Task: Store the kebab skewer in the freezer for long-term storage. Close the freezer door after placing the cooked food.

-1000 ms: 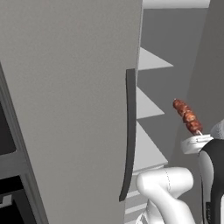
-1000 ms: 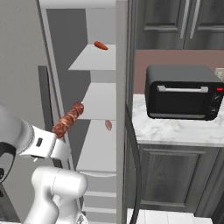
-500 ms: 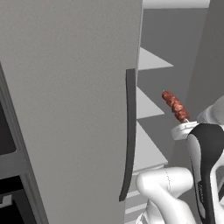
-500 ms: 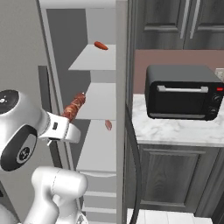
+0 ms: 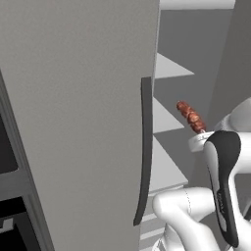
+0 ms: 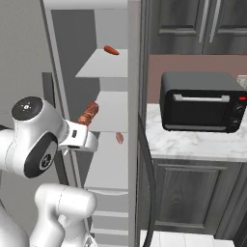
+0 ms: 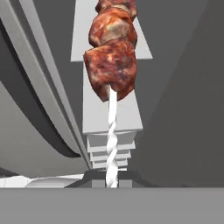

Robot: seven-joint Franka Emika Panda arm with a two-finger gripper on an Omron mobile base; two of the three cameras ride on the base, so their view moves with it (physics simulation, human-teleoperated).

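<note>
The left base view shows the closed fridge door (image 5: 78, 122), its dark handle (image 5: 143, 152) facing out. The right base view adds a toaster oven (image 6: 200, 101) on the counter (image 6: 193, 144). The raised gripper (image 7: 112, 177) pinches the kebab skewer (image 6: 88, 114) before the freezer (image 6: 103, 120) shelves.

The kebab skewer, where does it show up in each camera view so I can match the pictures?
Left base view: kebab skewer right of centre, tilted, just right of the fridge door's dark handle.
Right base view: left of centre, in front of the middle shelf.
Hand view: top centre, stick running down to the jaws.
Shared landmark: the freezer's white shelves.
</note>
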